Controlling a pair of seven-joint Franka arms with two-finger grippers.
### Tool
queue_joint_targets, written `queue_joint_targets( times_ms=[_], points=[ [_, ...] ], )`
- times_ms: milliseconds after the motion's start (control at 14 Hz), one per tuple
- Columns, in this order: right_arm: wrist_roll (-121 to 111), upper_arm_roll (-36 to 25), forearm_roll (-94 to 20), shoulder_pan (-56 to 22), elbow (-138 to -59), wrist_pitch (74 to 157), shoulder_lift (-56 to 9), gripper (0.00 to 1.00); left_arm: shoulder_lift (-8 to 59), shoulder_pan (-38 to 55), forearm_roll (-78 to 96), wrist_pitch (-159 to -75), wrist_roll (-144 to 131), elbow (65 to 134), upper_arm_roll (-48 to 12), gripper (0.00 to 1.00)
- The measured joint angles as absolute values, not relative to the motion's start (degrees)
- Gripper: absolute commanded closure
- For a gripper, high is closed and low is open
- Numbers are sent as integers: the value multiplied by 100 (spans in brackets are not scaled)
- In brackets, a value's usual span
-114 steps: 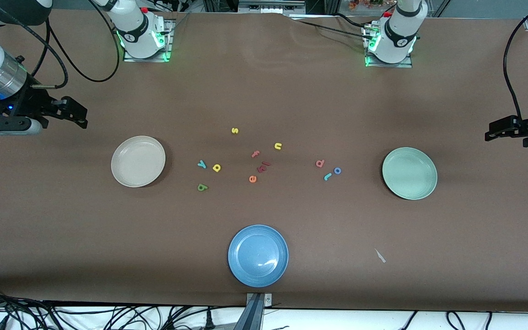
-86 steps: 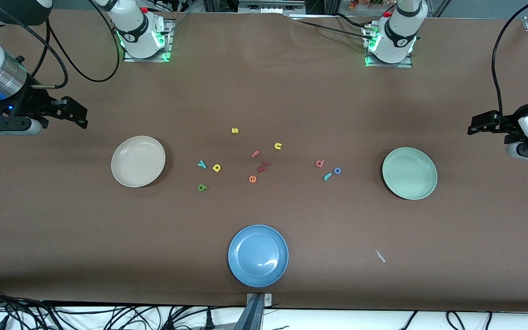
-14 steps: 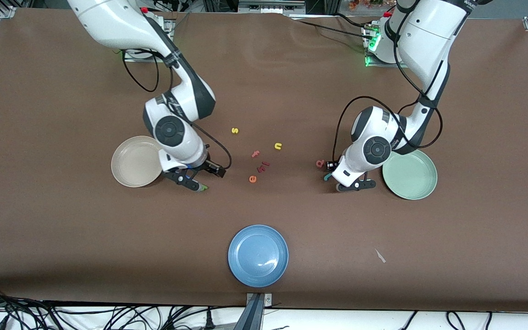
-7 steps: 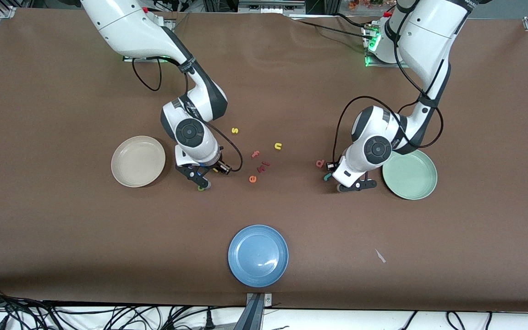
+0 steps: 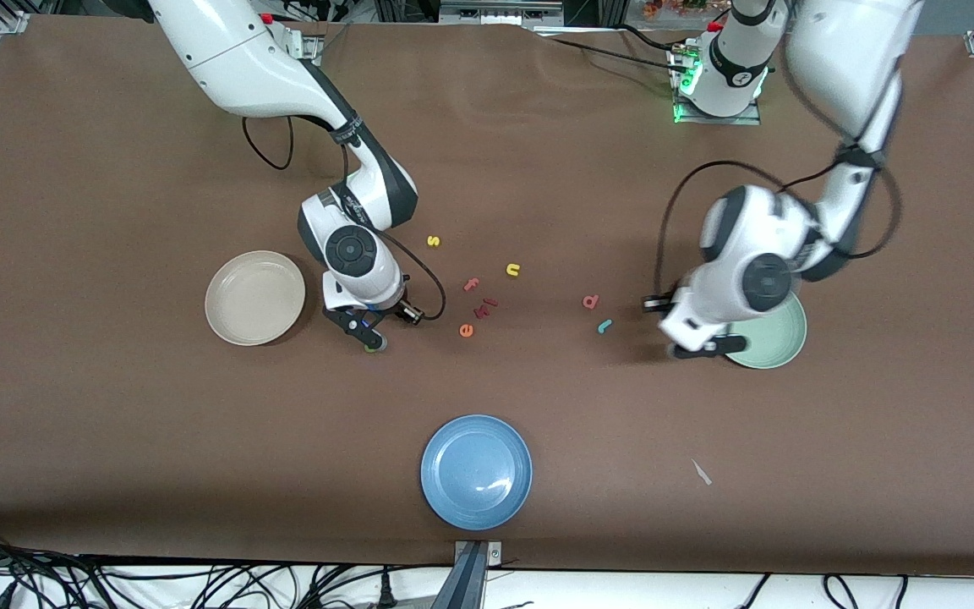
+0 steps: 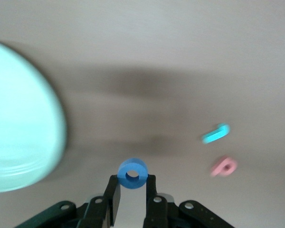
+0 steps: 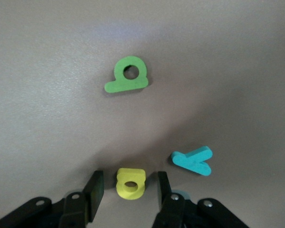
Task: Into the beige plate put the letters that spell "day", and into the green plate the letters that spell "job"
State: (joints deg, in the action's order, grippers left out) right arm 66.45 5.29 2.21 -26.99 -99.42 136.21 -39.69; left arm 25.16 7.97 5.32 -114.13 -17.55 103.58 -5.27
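Observation:
In the left wrist view my left gripper (image 6: 132,181) is shut on the blue ring "o" (image 6: 133,173) and holds it up in the air. In the front view that gripper (image 5: 698,347) hangs at the green plate's (image 5: 779,338) rim. The teal "j" (image 5: 604,326) and pink "b" (image 5: 591,301) lie on the table. My right gripper (image 7: 129,187) is open, and the yellow "a" (image 7: 130,183) lies between its fingers with a gap on each side. The green "d" (image 7: 127,76) and teal "y" (image 7: 193,160) lie close by. The beige plate (image 5: 254,298) holds nothing.
A blue plate (image 5: 476,472) stands near the table's front edge. Mid-table lie a yellow "s" (image 5: 433,241), a yellow "n" (image 5: 512,270), a pink "f" (image 5: 472,285), dark red pieces (image 5: 485,306) and an orange "e" (image 5: 466,331). A pale scrap (image 5: 701,472) lies nearer the front camera.
My left gripper shut on the blue "o", lifted it and carried it toward the green plate. My right gripper moved from beside the beige plate to the yellow "a" and narrowed its jaws.

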Motion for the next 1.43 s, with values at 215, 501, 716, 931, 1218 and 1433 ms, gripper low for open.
queue_joint_targets(
  times_ms=[215, 501, 716, 931, 1218, 1433],
  points=[
    [6645, 529, 248, -2699, -9951, 13667, -3968, 97, 2346, -50, 187, -11056, -714, 10410, -505, 100],
    [6627, 502, 290, -2692, -9867, 13596, -3900, 98, 2791, -349, -236, -11363, -302, 10515, -510, 87],
    [6176, 304, 318, -2687, -9761, 12847, -3527, 98, 3008, -388, -236, -11512, -167, 10513, -514, 28],
    [5141, -193, 316, -2655, -9821, 11983, -3033, 98, 2985, -393, -236, -11519, -136, 10438, -537, 0],
    [3577, -1055, 247, -2601, -10796, 11978, -2394, 98, 2796, -387, -233, -11513, -455, 10069, -933, 0],
    [2733, -1496, -73, -2565, -11652, 12235, -2097, 98, 2661, -364, -233, -11486, -1589, 9890, -1529, 0]
  ],
)
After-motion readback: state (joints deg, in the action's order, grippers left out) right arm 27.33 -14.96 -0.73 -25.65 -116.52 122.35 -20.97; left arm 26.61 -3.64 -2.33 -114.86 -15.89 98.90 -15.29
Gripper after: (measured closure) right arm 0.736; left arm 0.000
